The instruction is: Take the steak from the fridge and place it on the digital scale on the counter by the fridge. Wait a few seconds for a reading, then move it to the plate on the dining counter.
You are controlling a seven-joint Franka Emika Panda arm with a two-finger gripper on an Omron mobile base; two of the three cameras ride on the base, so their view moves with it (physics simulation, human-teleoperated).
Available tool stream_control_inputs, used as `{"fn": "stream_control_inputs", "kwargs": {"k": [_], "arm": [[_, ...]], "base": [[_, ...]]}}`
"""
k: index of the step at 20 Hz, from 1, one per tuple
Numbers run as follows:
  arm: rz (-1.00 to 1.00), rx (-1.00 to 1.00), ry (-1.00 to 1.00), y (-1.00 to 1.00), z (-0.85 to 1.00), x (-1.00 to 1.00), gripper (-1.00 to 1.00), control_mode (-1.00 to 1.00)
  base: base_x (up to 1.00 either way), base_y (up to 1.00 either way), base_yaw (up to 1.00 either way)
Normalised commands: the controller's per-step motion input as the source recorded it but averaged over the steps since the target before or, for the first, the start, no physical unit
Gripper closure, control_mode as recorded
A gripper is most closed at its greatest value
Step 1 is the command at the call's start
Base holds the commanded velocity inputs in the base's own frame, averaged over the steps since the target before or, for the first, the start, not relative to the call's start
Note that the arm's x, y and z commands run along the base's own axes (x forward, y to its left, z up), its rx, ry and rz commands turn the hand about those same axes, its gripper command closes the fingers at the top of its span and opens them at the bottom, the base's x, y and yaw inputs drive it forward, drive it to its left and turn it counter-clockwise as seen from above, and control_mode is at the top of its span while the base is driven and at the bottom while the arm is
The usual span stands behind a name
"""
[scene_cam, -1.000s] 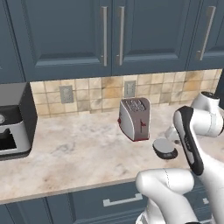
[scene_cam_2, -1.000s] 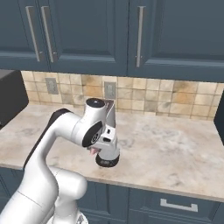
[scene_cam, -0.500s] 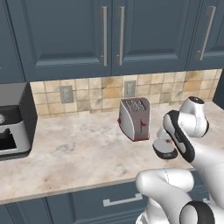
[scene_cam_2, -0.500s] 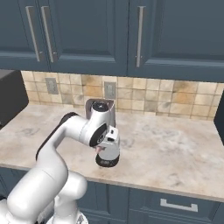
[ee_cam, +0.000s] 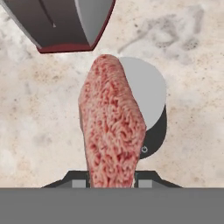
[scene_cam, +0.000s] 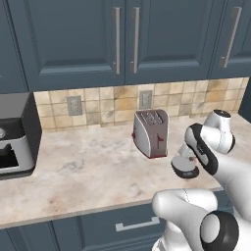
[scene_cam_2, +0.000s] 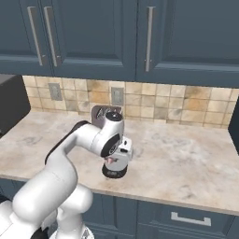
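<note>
Left base view: the jaws (scene_cam: 192, 158) hang low over the digital scale (scene_cam: 184, 167) on the table (scene_cam: 88, 171), the toaster (scene_cam: 150, 133) just behind.

Right base view: the jaws (scene_cam_2: 113, 161) sit right above the digital scale (scene_cam_2: 114, 173), a pink sliver of steak (scene_cam_2: 110, 160) between them.

Hand view: the jaws are clenched on the steak (ee_cam: 113, 127), which hangs over the scale's grey top (ee_cam: 146, 98). To do this well, lower until it touches, keep it centred, then release. No containers are in sight.
</note>
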Motion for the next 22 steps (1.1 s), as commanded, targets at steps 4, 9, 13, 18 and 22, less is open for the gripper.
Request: {"fn": "stream_control_inputs", "kwargs": {"k": [4, 9, 13, 18, 22], "arm": [[0.0, 0.0, 0.0, -0.06, -0.13, 0.01, 1.0, -1.0], [0.0, 0.0, 0.0, 0.0, -0.2, 0.15, 1.0, -1.0], [0.0, 0.0, 0.0, 0.0, -0.19, 0.22, 1.0, -1.0], [0.0, 0.0, 0.0, 0.0, -0.15, 0.24, 1.0, -1.0], [0.0, 0.0, 0.0, 0.0, -0.13, 0.22, 1.0, -1.0]], "base": [[0.0, 0.0, 0.0], [0.0, 0.0, 0.0], [0.0, 0.0, 0.0], [0.0, 0.0, 0.0], [0.0, 0.0, 0.0]]}}
